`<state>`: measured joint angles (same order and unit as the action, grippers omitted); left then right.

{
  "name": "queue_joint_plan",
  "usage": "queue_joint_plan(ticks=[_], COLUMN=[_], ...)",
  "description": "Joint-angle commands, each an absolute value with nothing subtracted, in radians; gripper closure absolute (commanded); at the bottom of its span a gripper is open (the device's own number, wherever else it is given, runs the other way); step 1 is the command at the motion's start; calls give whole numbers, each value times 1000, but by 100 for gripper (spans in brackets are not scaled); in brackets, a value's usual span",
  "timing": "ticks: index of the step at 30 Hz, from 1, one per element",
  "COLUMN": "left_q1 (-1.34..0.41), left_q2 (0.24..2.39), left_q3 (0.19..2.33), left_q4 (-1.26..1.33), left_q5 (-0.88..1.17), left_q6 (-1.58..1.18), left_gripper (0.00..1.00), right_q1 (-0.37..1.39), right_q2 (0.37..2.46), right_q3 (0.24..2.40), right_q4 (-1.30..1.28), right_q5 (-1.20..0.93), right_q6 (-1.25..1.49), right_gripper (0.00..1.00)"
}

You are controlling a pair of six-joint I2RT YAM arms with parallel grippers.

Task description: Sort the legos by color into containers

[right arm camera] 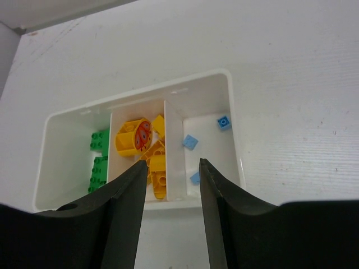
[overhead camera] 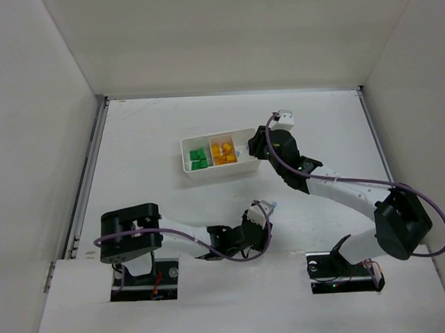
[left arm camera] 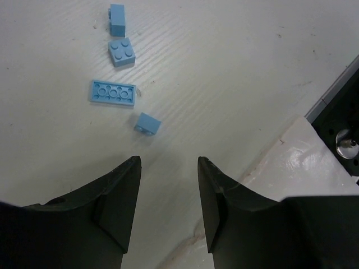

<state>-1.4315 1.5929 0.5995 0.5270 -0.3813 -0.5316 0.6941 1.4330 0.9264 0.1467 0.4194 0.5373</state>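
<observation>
The white three-compartment tray (overhead camera: 214,135) sits mid-table. It holds green legos (right arm camera: 100,159) on the left, yellow-orange ones (right arm camera: 140,140) with a red-marked round piece in the middle, and three small pale blue ones (right arm camera: 190,142) on the right. My right gripper (right arm camera: 173,168) hovers open over the tray's near right edge (overhead camera: 260,147), nothing between its fingers. Several loose pale blue legos (left arm camera: 113,92) lie on the table ahead of my left gripper (left arm camera: 168,168). It is open and empty, low near the front edge (overhead camera: 266,211).
White walls enclose the table on three sides, with a metal rail (overhead camera: 88,178) along the left. A raised white ledge (left arm camera: 303,162) and a black arm base (left arm camera: 342,123) lie close to the right of the left gripper.
</observation>
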Motion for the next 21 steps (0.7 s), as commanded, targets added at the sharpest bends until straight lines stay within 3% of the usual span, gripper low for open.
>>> queue_joint_plan(ticks=[1, 21], left_q1=[-1429, -1410], left_q2=[1627, 1775], left_q3=[650, 745], left_q4=[558, 538], left_q5=[-420, -514], left_q6=[-512, -391], left_gripper=[58, 63], right_q1=[697, 714], right_q2=[1388, 1302], right_q3=[884, 747], right_q4=[213, 233], right_q5=[414, 410], right_q6=[528, 564], right_gripper=[52, 52])
